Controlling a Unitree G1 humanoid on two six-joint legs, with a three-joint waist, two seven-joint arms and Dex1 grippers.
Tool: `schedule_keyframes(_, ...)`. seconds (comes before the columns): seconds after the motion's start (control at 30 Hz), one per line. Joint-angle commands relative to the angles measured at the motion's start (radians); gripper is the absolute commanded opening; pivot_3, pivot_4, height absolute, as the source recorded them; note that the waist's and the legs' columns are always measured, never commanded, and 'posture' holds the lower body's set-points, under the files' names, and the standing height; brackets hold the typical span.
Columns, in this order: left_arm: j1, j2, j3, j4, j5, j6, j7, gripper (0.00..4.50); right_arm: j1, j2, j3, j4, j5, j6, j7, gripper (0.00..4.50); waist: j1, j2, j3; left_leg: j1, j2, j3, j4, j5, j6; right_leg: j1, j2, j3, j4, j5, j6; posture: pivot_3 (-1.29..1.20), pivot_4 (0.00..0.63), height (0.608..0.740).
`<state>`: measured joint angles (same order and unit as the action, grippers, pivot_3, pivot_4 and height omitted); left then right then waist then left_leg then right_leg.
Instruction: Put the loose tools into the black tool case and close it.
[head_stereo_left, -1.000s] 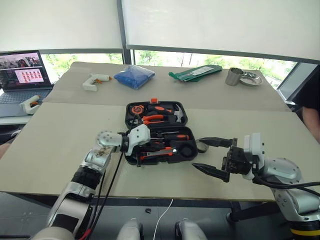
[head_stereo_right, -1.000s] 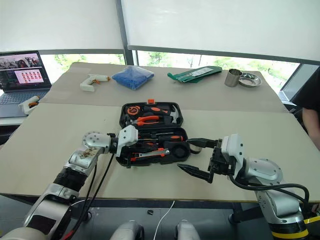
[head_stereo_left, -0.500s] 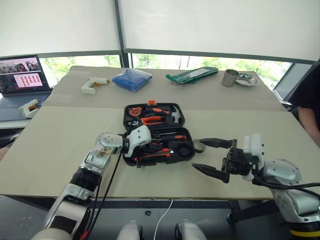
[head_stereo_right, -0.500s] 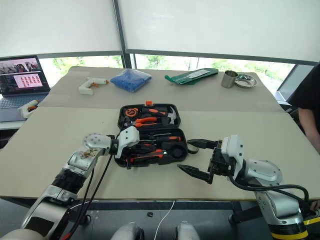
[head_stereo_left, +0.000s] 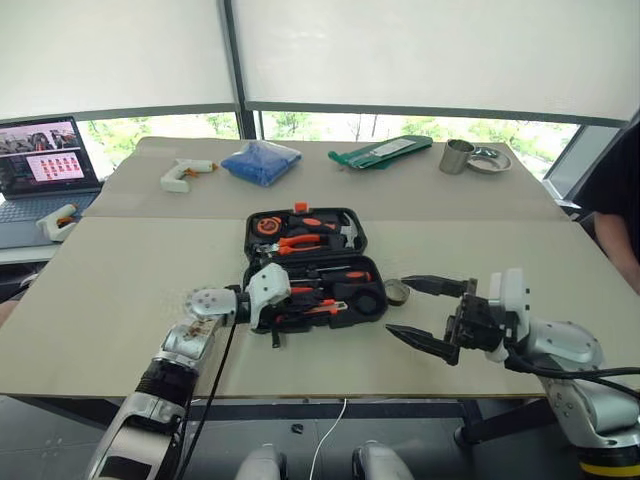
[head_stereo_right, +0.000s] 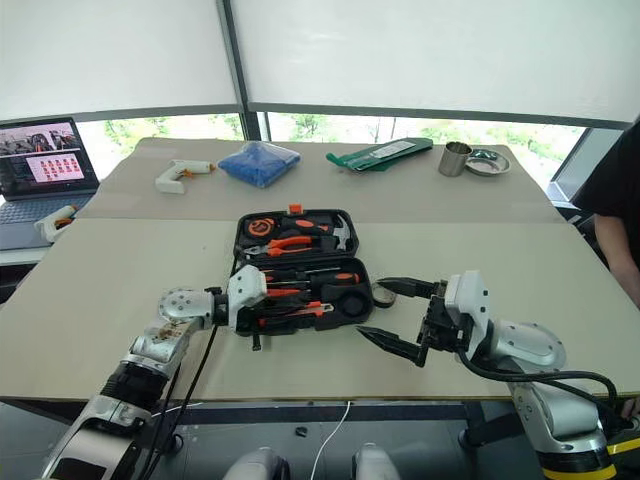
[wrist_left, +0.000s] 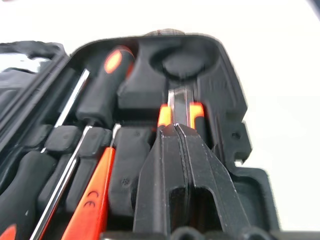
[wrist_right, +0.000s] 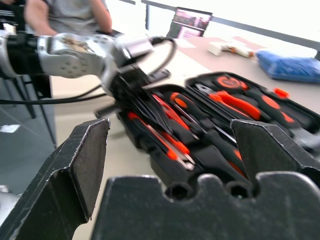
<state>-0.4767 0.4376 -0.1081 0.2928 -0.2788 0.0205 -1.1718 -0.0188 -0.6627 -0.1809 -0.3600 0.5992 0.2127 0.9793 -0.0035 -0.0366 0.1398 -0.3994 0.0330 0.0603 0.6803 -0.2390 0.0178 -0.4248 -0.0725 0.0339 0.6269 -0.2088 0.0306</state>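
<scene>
Open black plastic tool case (head_stereo_left: 315, 262) w/ moulded slots, left gripper (wrist_left: 178, 131) fingers pressed together, right gripper (head_stereo_left: 432, 313) spread wide

One black tool case (head_stereo_left: 305, 266), two glue guns (head_stereo_left: 186, 173), one laptop (head_stereo_left: 40, 165), one blue bag (head_stereo_left: 260, 160), one metal cup (head_stereo_left: 456, 156)
</scene>
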Motion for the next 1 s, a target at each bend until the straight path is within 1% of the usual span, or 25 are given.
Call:
schedule_keyframes(0.03, -0.028, 0.064, 0.115, -0.099, -0.137, 0.045, -0.061, 1.12, 0.063, -0.022, -0.109, 0.025, -0.025, -0.064, 0.001, 4.50, 0.001, 0.000, 0.000, 0.000, 0.000, 0.000, 0.000, 0.000, 0.000, 0.000, 0.000, -0.001, -0.001, 0.000, 0.000, 0.00, 0.150, 0.740)
schedule_keyframes(0.17, -0.006, 0.165, 0.205, -0.161, -0.216, 0.108, -0.101, 2.49, 0.146, -0.023, -0.187, 0.134, -0.084, -0.165, 0.014, 4.50, 0.001, 0.000, 0.001, 0.000, -0.001, 0.001, 0.000, 0.000, 0.001, 0.001, -0.001, -0.001, -0.001, 0.000, 0.001, 0.00, 0.150, 0.740)
schedule_keyframes(0.23, 0.038, 0.225, 0.232, -0.181, -0.214, 0.109, -0.120, 3.27, 0.178, -0.029, -0.201, 0.212, -0.133, -0.242, 0.031, 4.50, 0.001, 0.000, 0.001, 0.001, -0.001, 0.002, 0.000, 0.000, 0.001, 0.001, -0.001, 0.000, -0.002, -0.003, 0.005, 0.00, 0.150, 0.740)
schedule_keyframes(0.27, 0.077, 0.245, 0.260, -0.187, -0.228, 0.083, -0.147, 3.48, 0.189, -0.032, -0.200, 0.254, -0.155, -0.277, 0.042, 4.50, 0.000, 0.001, 0.001, 0.001, -0.001, 0.002, 0.000, 0.000, 0.001, 0.001, -0.001, 0.000, -0.002, -0.003, 0.005, 0.00, 0.150, 0.740)
schedule_keyframes(0.3, 0.104, 0.256, 0.279, -0.191, -0.238, 0.066, -0.166, 3.92, 0.194, -0.032, -0.199, 0.281, -0.169, -0.301, 0.050, 4.50, -0.005, 0.001, 0.001, 0.002, -0.001, 0.003, 0.000, 0.000, 0.001, 0.002, -0.001, 0.000, -0.002, -0.003, 0.005, 0.00, 0.150, 0.740)
schedule_keyframes(0.33, 0.134, 0.270, 0.294, -0.201, -0.247, 0.072, -0.172, 4.24, 0.190, -0.033, -0.197, 0.304, -0.173, -0.314, 0.058, 4.50, -0.009, 0.001, 0.001, 0.003, 0.000, 0.003, -0.001, -0.001, 0.001, 0.002, -0.001, 0.001, -0.002, -0.003, 0.005, 0.00, 0.150, 0.740)
schedule_keyframes(0.37, 0.170, 0.287, 0.306, -0.211, -0.253, 0.070, -0.191, 4.37, 0.170, -0.038, -0.191, 0.316, -0.166, -0.304, 0.061, 4.50, -0.011, 0.001, 0.001, 0.004, 0.000, 0.004, -0.002, -0.001, 0.001, 0.002, -0.001, 0.001, -0.001, -0.003, 0.004, 0.00, 0.150, 0.740)
schedule_keyframes(0.43, 0.208, 0.307, 0.313, -0.223, -0.262, 0.072, -0.216, 4.37, 0.133, -0.052, -0.176, 0.332, -0.166, -0.288, 0.069, 4.50, -0.016, 0.001, 0.002, 0.004, 0.001, 0.003, -0.002, 0.000, 0.001, 0.001, 0.000, 0.002, -0.001, -0.004, 0.003, 0.00, 0.150, 0.740)
schedule_keyframes(0.47, 0.216, 0.307, 0.318, -0.234, -0.276, 0.082, -0.218, 4.37, 0.113, -0.106, -0.137, 0.311, -0.206, -0.178, 0.049, 4.50, -0.016, 0.002, 0.003, 0.004, 0.001, 0.003, -0.002, 0.000, 0.001, 0.001, 0.000, 0.002, -0.001, -0.004, 0.003, 0.00, 0.150, 0.740)
schedule_keyframes(0.53, 0.211, 0.303, 0.318, -0.259, -0.304, 0.131, -0.200, 4.37, 0.038, -0.174, -0.067, 0.286, -0.276, -0.064, 0.021, 4.50, -0.013, 0.002, 0.005, 0.005, 0.001, 0.003, -0.001, 0.000, 0.001, 0.001, -0.001, 0.003, 0.000, -0.006, 0.000, 0.00, 0.150, 0.740)
schedule_keyframes(0.67, 0.197, 0.275, 0.291, -0.291, -0.300, 0.140, -0.174, 4.37, -0.209, -0.257, 0.114, 0.273, -0.310, 0.081, 0.114, 4.50, -0.010, 0.002, 0.006, 0.005, 0.001, 0.003, -0.001, 0.001, 0.001, 0.001, -0.002, 0.004, 0.000, -0.005, 0.000, 0.00, 0.150, 0.740)
schedule_keyframes(0.7, 0.196, 0.275, 0.281, -0.298, -0.305, 0.163, -0.174, 4.37, -0.262, -0.261, 0.151, 0.285, -0.325, 0.101, 0.128, 4.50, -0.010, 0.002, 0.006, 0.006, 0.001, 0.004, -0.001, 0.001, 0.001, 0.001, -0.001, 0.004, 0.000, -0.005, 0.000, 0.00, 0.150, 0.740)
schedule_keyframes(0.73, 0.197, 0.263, 0.275, -0.304, -0.306, 0.167, -0.168, 4.37, -0.344, -0.255, 0.217, 0.310, -0.370, 0.113, 0.148, 4.50, -0.010, 0.002, 0.006, 0.006, 0.001, 0.004, -0.001, 0.001, 0.001, 0.001, -0.001, 0.004, -0.001, -0.005, 0.000, 0.00, 0.150, 0.740)
schedule_keyframes(0.83, 0.197, 0.237, 0.253, -0.326, -0.305, 0.182, -0.153, 4.37, -0.539, -0.210, 0.383, 0.406, -0.484, 0.129, 0.199, 4.50, -0.013, 0.002, 0.006, 0.003, 0.001, 0.006, -0.002, 0.000, 0.002, -0.001, 0.001, 0.004, -0.001, -0.003, 0.002, 0.00, 0.150, 0.740)
schedule_keyframes(0.93, 0.204, 0.225, 0.246, -0.342, -0.301, 0.182, -0.144, 4.37, -0.650, -0.165, 0.489, 0.486, -0.557, 0.144, 0.233, 4.50, -0.009, 0.002, 0.006, -0.001, 0.001, 0.006, -0.002, -0.001, 0.002, -0.004, 0.002, 0.003, -0.001, 0.000, -0.001, 0.00, 0.150, 0.740)
schedule_keyframes(1.0, 0.216, 0.227, 0.246, -0.350, -0.300, 0.178, -0.144, 4.37, -0.697, -0.137, 0.532, 0.527, -0.590, 0.147, 0.248, 4.50, -0.004, 0.001, 0.006, -0.005, 0.001, 0.005, -0.002, -0.001, 0.003, -0.007, 0.001, 0.001, -0.001, 0.000, -0.001, 0.00, 0.150, 0.740)
